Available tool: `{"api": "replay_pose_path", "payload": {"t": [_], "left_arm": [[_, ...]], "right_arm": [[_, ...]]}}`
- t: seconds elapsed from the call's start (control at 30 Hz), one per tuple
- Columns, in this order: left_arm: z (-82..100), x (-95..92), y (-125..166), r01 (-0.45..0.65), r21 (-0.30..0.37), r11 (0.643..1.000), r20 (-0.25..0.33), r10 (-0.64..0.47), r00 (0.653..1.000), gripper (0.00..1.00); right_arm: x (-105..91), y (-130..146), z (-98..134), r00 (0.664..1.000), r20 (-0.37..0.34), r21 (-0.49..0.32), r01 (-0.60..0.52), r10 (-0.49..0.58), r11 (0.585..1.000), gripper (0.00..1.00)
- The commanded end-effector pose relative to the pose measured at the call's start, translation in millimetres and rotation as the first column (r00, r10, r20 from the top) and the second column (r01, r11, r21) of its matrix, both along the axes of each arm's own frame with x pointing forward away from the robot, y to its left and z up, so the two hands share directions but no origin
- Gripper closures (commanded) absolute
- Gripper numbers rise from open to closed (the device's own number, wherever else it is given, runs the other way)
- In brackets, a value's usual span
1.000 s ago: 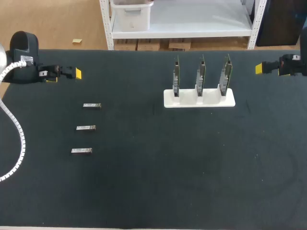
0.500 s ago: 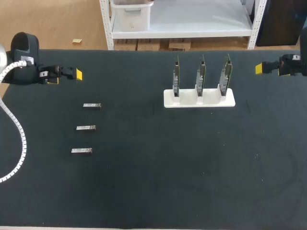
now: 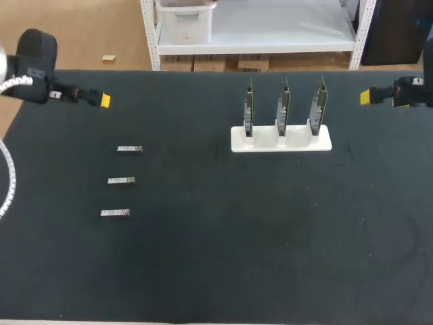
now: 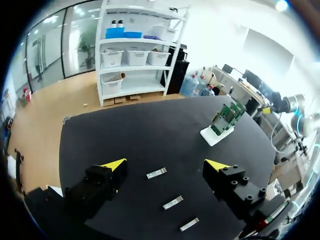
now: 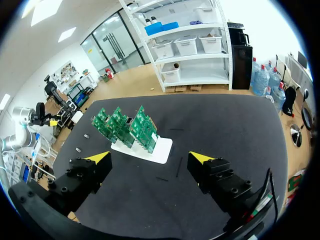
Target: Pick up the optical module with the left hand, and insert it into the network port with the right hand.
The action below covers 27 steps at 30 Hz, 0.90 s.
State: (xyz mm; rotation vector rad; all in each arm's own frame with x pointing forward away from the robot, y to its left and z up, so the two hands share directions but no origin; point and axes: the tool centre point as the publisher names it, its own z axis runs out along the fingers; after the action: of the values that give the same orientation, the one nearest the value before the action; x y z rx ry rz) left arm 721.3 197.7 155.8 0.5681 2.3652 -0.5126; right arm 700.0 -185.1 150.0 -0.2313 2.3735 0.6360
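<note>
Three small silver optical modules (image 3: 129,149), (image 3: 121,180), (image 3: 115,213) lie in a column on the left of the black table. My left gripper (image 3: 102,100) hangs open near the far left edge, behind the modules and apart from them. In the left wrist view the modules (image 4: 156,173) lie ahead of its open, empty fingers (image 4: 114,165). Three green circuit boards (image 3: 283,108) stand upright in a white stand (image 3: 281,141) right of the middle. My right gripper (image 3: 366,97) is open at the far right edge, level with the boards (image 5: 125,125) and holding nothing.
The black table mat (image 3: 237,244) stretches wide in front of the modules and the white stand (image 5: 155,150). My left arm's white ribbed cable (image 3: 9,183) hangs at the table's left edge.
My left arm has shifted back and a little to the left, its gripper now slightly farther from the modules. The right arm, the modules and the boards have not moved.
</note>
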Motion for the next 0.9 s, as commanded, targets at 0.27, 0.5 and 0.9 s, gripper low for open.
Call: {"api": "replay_pose_path", "payload": {"t": [0.27, 0.5, 0.9], "left_arm": [[2.7, 46.5, 15.3, 0.295, 0.195, 0.935, -0.13, -0.274, 0.953, 0.0], [-3.1, 63.7, 21.1, 0.424, 0.316, 0.849, -0.156, -0.395, 0.906, 0.0], [-39.9, 72.8, 18.5, 0.668, 0.416, 0.617, -0.299, -0.601, 0.741, 0.0]], "right_arm": [[0.0, 0.0, 0.0, 1.0, 0.0, 0.0, 0.0, 0.0, 1.0, 0.0], [0.0, 0.0, 0.0, 1.0, 0.0, 0.0, 0.0, 0.0, 1.0, 0.0], [0.0, 0.0, 0.0, 1.0, 0.0, 0.0, 0.0, 0.0, 1.0, 0.0]]}}
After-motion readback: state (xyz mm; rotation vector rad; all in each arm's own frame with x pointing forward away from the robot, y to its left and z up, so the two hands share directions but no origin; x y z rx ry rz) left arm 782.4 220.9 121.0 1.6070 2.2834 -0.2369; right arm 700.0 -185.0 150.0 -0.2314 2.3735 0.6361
